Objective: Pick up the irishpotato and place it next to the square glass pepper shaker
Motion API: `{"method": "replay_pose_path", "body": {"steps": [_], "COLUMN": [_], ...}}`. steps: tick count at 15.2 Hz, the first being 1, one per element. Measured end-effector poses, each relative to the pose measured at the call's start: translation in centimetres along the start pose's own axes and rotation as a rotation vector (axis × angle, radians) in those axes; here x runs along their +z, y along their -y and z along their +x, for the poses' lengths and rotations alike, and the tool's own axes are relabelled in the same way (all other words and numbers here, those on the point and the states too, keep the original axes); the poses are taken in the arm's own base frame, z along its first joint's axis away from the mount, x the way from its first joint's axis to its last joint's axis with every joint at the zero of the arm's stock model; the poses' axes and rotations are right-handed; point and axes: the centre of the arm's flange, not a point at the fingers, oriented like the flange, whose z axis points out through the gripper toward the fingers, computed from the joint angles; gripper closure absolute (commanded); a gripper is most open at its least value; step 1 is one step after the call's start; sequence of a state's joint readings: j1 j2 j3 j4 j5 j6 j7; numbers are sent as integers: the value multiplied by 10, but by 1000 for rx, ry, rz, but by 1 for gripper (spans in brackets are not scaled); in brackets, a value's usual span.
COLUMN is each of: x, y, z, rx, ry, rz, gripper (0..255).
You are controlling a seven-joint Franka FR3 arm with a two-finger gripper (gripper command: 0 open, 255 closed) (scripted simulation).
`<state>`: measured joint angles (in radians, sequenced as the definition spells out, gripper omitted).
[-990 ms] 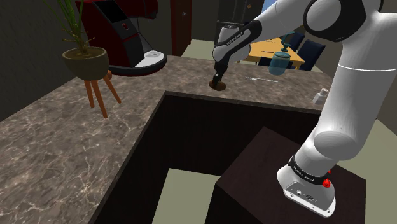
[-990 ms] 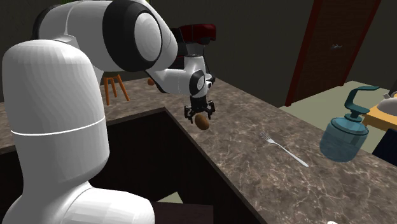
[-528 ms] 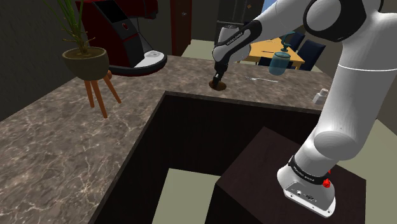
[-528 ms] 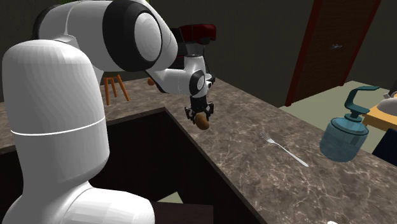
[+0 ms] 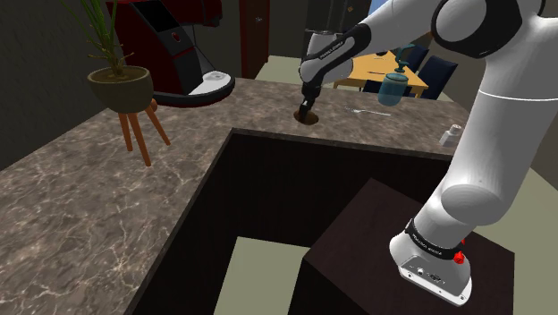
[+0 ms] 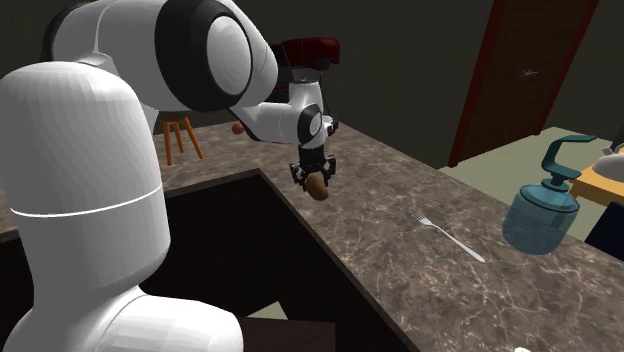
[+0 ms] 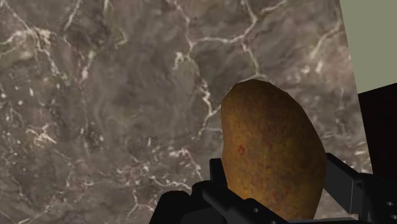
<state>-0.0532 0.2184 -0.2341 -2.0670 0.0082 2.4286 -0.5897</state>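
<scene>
Reaching up and to the left in the shoulder view, the white arm holds its black gripper (image 5: 307, 108) pointing down over the brown marbled counter (image 5: 80, 206), close to the counter's inner edge. The brown potato (image 5: 308, 117) sits at the fingertips. A small pale pepper shaker (image 5: 450, 135) stands well apart from it, toward the shoulder view's right, near the arm's upright link. A fork (image 5: 362, 111) and a teal jug (image 5: 393, 86) lie beyond the gripper. A potted plant on a three-legged stool (image 5: 120, 88) and a red coffee machine (image 5: 170, 45) stand toward the shoulder view's left. The dark stand (image 5: 358, 242) shows at lower right.

From the second exterior view, the gripper (image 6: 317, 181) hangs over the counter (image 6: 400, 280) with the potato (image 6: 319, 190) clasped between its fingers and seemingly just clear of the surface. The fork (image 6: 446, 234) lies toward that view's right, and the teal jug (image 6: 545, 213) stands farther right, before a brown door (image 6: 520, 70).

Through the wrist view, the two black fingers (image 7: 219, 181) press on either side of the potato (image 7: 267, 146), which stands on end in the gripper (image 7: 275, 186) with the marbled counter (image 7: 95, 95) behind it.
</scene>
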Motion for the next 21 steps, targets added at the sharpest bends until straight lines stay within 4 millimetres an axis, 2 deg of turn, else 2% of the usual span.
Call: {"method": "replay_pose_path", "body": {"steps": [21], "x": [-110], "y": [-14], "z": [11], "rx": [0], "ry": [0], "rz": [0], "gripper": [255]}}
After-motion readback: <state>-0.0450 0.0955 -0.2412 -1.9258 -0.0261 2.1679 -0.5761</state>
